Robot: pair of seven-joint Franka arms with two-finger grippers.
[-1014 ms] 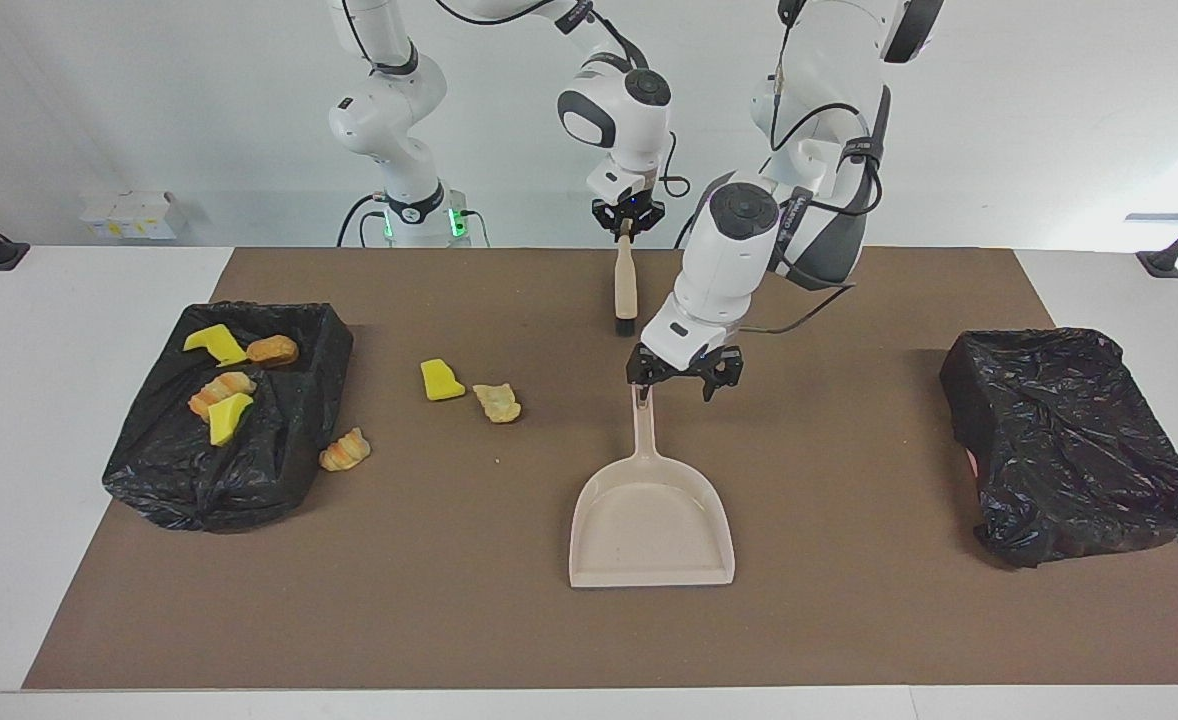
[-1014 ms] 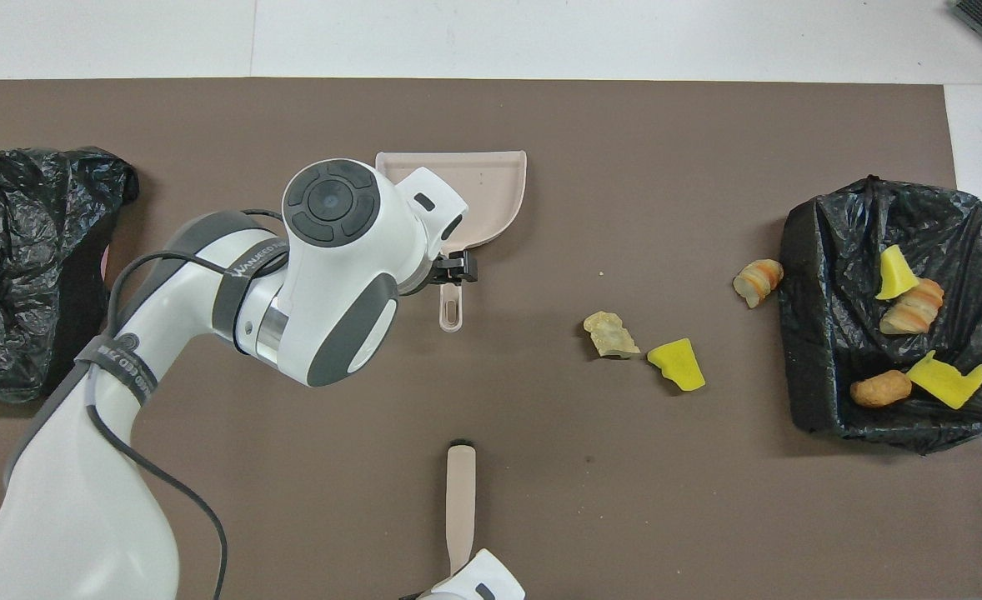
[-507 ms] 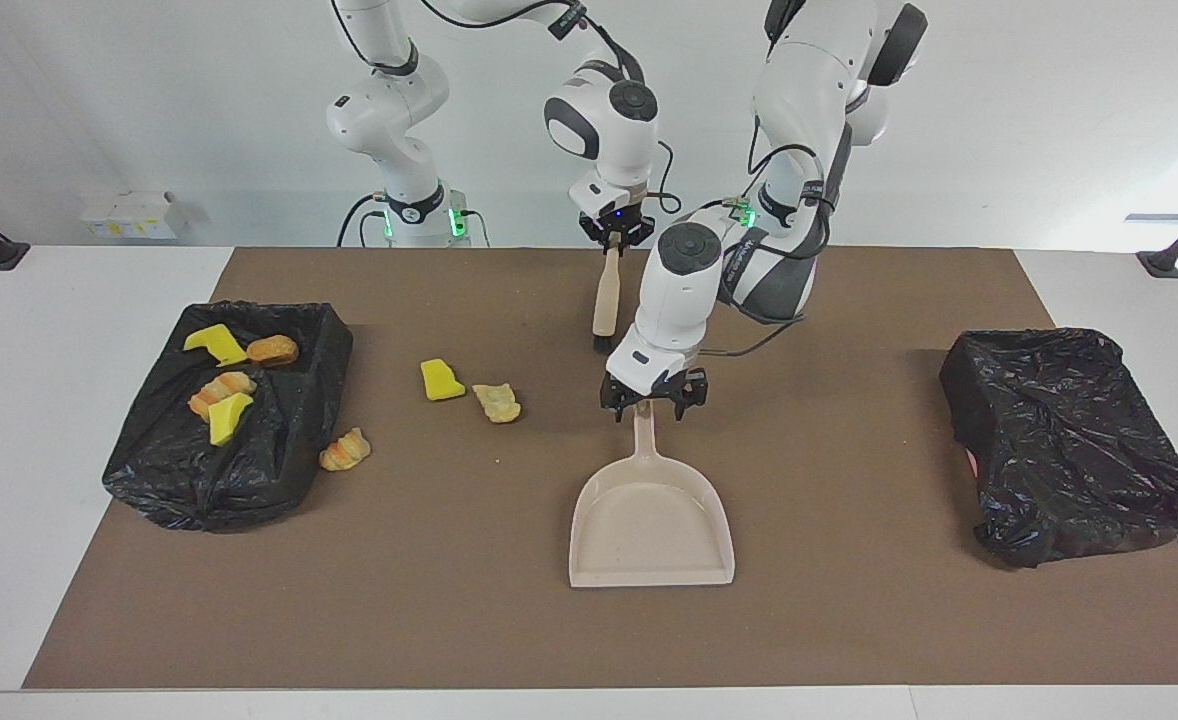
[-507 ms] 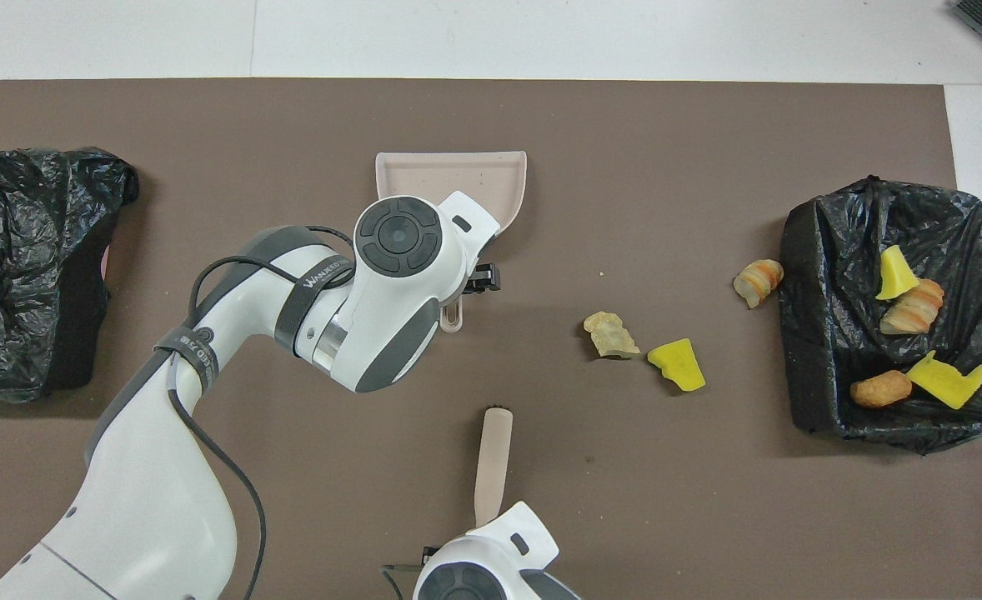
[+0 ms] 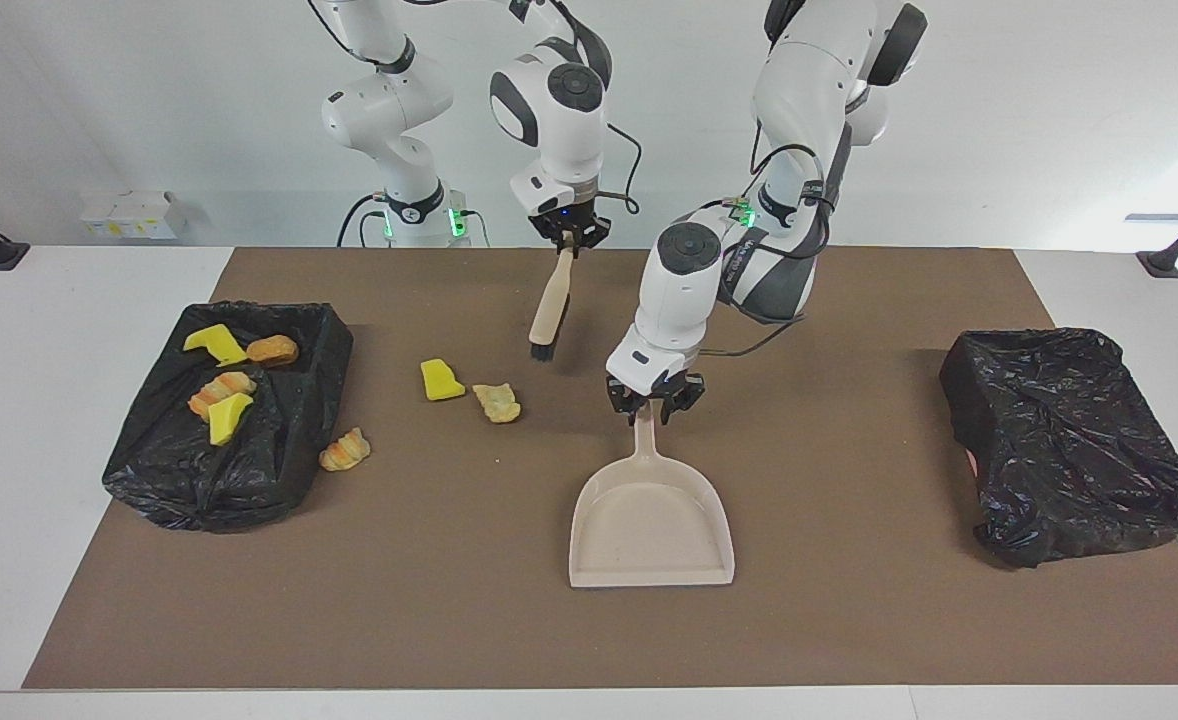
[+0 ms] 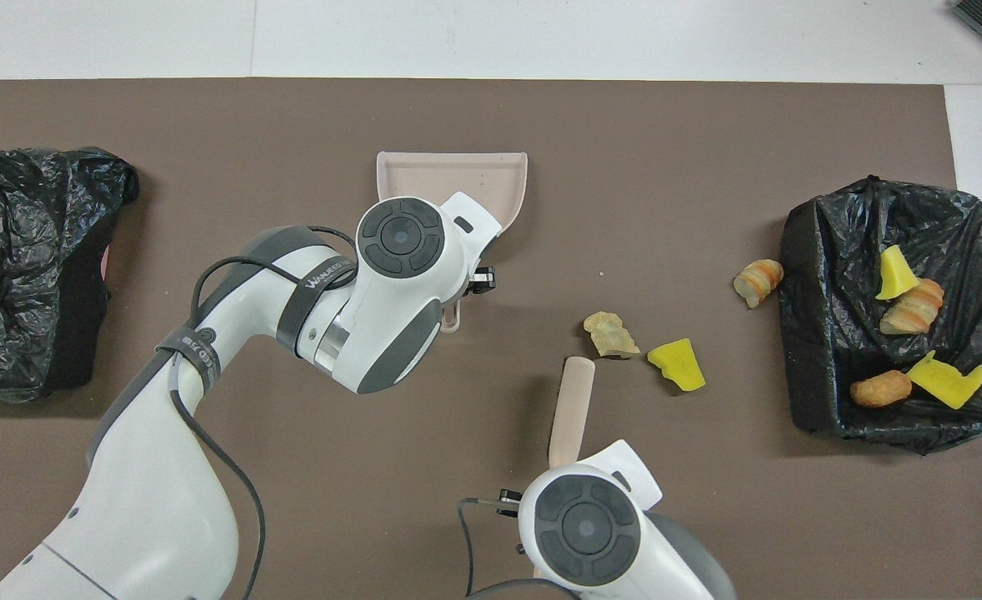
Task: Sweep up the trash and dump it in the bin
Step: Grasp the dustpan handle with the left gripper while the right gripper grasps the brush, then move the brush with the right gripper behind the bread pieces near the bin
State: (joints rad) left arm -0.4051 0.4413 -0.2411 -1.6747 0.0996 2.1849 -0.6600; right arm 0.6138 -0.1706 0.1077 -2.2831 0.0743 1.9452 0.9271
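A beige dustpan (image 5: pixel 649 525) lies flat on the brown mat, and it also shows in the overhead view (image 6: pixel 458 179). My left gripper (image 5: pixel 655 397) is closing on its handle. My right gripper (image 5: pixel 569 235) is shut on a beige brush (image 5: pixel 549 310) and holds it tilted in the air, with its bristles pointing down beside the loose trash (image 6: pixel 572 400). A yellow sponge chunk (image 5: pixel 441 380) and a bread piece (image 5: pixel 498 402) lie on the mat. A croissant (image 5: pixel 345 450) lies against the black-lined bin (image 5: pixel 279 470). Several trash pieces (image 5: pixel 219 388) lie in that bin.
A second black-lined bin (image 5: pixel 1069 450) stands at the left arm's end of the table. A small crumb (image 5: pixel 497 460) lies on the mat. The brown mat (image 5: pixel 849 620) covers most of the white table.
My right gripper has carried the brush toward the right arm's end, close to the loose sponge and bread. My left gripper has come down over the dustpan handle and is closing on it.
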